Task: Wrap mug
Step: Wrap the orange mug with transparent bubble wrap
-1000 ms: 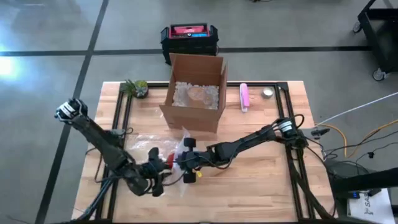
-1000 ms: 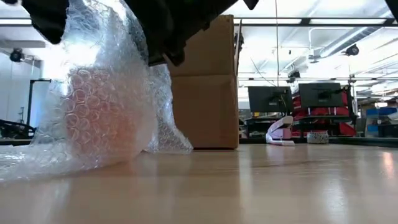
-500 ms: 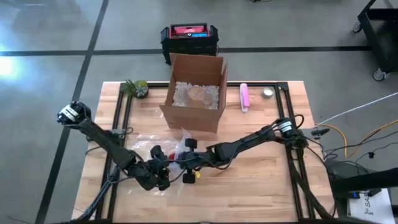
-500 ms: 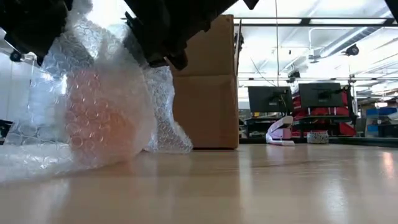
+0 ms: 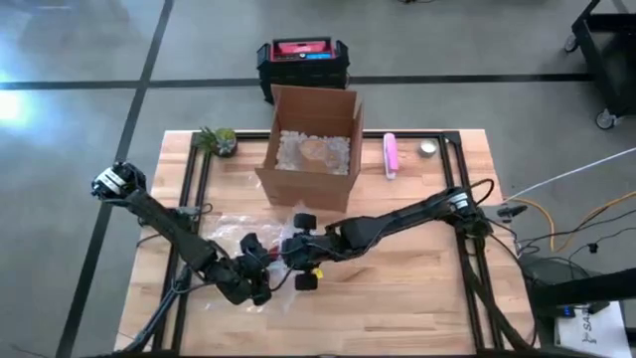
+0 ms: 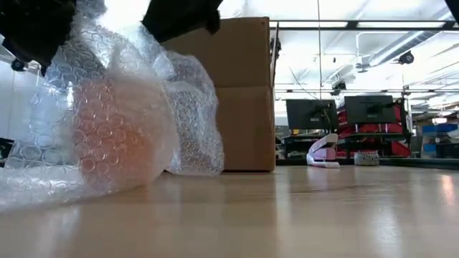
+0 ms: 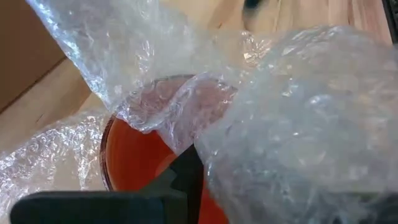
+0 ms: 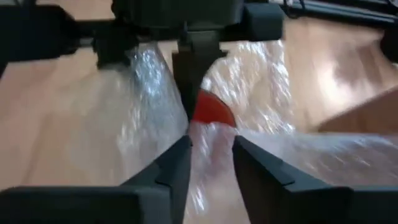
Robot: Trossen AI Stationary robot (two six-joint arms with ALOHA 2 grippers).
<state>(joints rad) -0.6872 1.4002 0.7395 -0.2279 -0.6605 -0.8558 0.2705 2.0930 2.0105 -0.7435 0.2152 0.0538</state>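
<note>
Mug (image 7: 143, 155) (orange, half under bubble wrap (image 6: 115, 122)) is held at the rim by the left hand (image 5: 256, 273); wrap is just beyond, under the right hand's open fingers, best pulled taut over the opening.

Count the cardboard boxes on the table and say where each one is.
1. The open cardboard box stands at the table's far edge, near the middle, beyond the bubble wrap. Others may be hidden outside these views.

1 mug (image 7: 134, 165), 1 bubble wrap (image 6: 107, 129), 1 box (image 5: 310, 149), 1 potted plant, 1 pink object, 1 small tin.
</note>
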